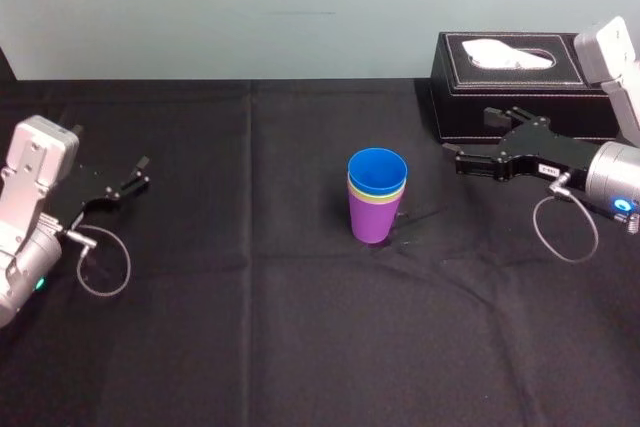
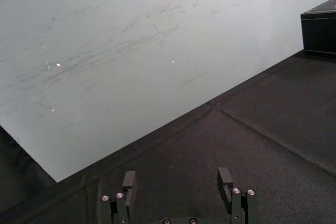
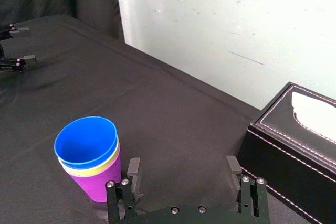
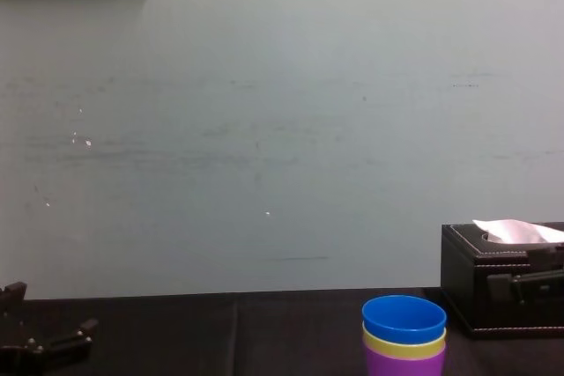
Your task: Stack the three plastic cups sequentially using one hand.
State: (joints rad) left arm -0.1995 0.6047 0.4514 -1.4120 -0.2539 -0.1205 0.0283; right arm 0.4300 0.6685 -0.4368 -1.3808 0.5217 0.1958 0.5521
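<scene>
The three plastic cups point(image 1: 377, 197) stand nested in one upright stack at the middle of the black table: purple outside at the bottom, a yellow-green rim above it, blue on top. The stack also appears in the right wrist view point(image 3: 89, 156) and the chest view point(image 4: 404, 336). My right gripper point(image 1: 468, 134), black with a white label, hovers open to the right of the stack, apart from it, with nothing between its fingers point(image 3: 133, 169). My left gripper point(image 1: 135, 175) rests open and empty at the far left.
A black tissue box point(image 1: 520, 87) with white tissue stands at the back right, just behind the right gripper. Black cloth point(image 1: 250, 327) covers the table, with free room in front and to the left of the stack. A pale wall point(image 4: 264, 129) rises behind.
</scene>
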